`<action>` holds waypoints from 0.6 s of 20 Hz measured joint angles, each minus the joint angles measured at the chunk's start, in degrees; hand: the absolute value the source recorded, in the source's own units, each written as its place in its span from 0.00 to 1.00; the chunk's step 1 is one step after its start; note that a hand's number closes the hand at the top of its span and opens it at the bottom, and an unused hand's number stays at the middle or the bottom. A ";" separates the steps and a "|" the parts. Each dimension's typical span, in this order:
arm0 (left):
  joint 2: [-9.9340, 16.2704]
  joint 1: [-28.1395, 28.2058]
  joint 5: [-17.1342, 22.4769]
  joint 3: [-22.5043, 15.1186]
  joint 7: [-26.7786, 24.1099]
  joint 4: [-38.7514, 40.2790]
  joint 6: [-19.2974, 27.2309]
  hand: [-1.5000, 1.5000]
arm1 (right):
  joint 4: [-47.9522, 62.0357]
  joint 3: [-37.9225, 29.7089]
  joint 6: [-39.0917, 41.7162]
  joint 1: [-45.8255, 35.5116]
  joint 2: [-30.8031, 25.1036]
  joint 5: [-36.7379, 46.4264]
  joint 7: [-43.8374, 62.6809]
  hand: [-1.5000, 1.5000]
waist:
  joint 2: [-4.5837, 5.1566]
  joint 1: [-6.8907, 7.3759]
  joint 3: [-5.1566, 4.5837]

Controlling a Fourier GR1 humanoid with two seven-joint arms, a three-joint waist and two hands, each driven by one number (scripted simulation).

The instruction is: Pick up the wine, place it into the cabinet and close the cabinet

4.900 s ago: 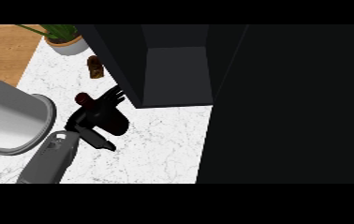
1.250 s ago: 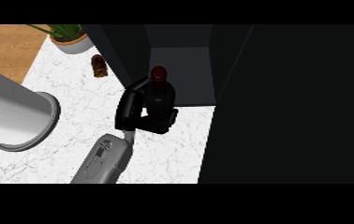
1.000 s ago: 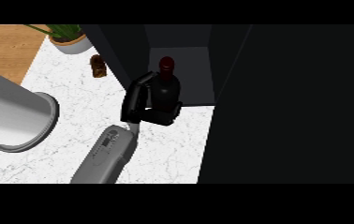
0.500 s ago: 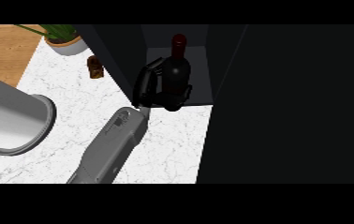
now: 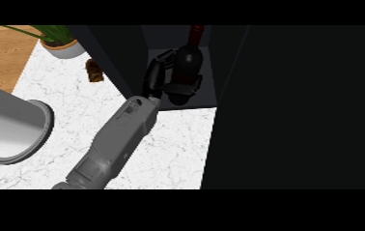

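A dark wine bottle [image 5: 189, 58] with a red neck stands upright inside the open dark cabinet [image 5: 206, 97], just above its floor. My left hand [image 5: 156, 76] is curled round the bottle's lower body from the left, with the grey forearm reaching in from the lower left across the white counter [image 5: 167, 152]. The bottle's base shows below the fingers. My right hand does not show.
A large dark panel [image 5: 292, 109], seemingly the cabinet's door, fills the right half of the view. A grey round vessel [image 5: 18, 128] sits at the left edge. A potted plant [image 5: 63, 45] and a small brown object [image 5: 94, 71] stand at the back left.
My left hand has carried the bottle from the counter's left part up and to the right, past the cabinet's front edge and deeper inside.
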 measured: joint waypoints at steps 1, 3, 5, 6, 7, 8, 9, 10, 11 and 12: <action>-0.01 -1.33 0.08 -0.31 0.80 1.31 0.65 1.00 | 0.14 -0.28 0.16 0.20 0.24 -0.11 -0.42 0.00 | 0.04 0.03 0.01; 0.01 -3.08 0.60 -0.16 1.50 4.03 1.43 1.00 | 0.18 0.06 0.55 1.16 0.23 -0.24 -1.79 0.00 | 0.10 -0.34 0.03; 0.00 -4.67 1.17 0.72 1.21 6.69 1.32 1.00 | 0.17 -0.20 0.82 1.72 0.03 -0.37 -2.23 0.00 | 0.22 -0.44 0.01; 0.01 -5.18 1.79 1.12 0.82 7.67 1.67 1.00 | 0.15 -0.31 1.11 1.68 -0.08 -0.45 -2.44 0.00 | 0.36 -0.83 0.00; -0.01 -5.96 2.09 1.58 0.77 8.83 1.65 1.00 | 0.15 -0.41 1.21 1.81 -0.08 -0.52 -2.50 0.00 | 0.40 -0.84 -0.01; 0.00 -6.07 2.53 2.25 -0.03 9.92 1.19 1.00 | 0.19 -0.39 1.34 1.82 0.00 -0.59 -2.70 0.00 | 0.48 -0.84 -0.02; 0.00 -6.82 3.21 2.68 0.05 10.72 1.32 1.00 | 0.25 -0.33 1.45 2.00 0.15 -0.66 -3.00 0.00 | 0.53 -1.01 -0.02; 0.00 -7.35 3.61 3.18 -0.23 11.63 1.12 1.00 | 0.25 -0.35 1.56 2.03 0.20 -0.73 -3.05 0.00 | 0.58 -1.07 -0.03; 0.00 -8.01 3.83 3.76 -0.54 12.67 1.15 1.00 | 0.26 -0.43 1.85 2.29 0.07 -0.81 -3.39 0.00 | 0.63 -1.15 -0.03; 0.01 -8.80 4.12 4.30 -0.51 13.71 1.11 1.00 | 0.29 -0.32 1.92 2.29 0.14 -0.86 -3.41 0.00 | 0.73 -1.33 -0.04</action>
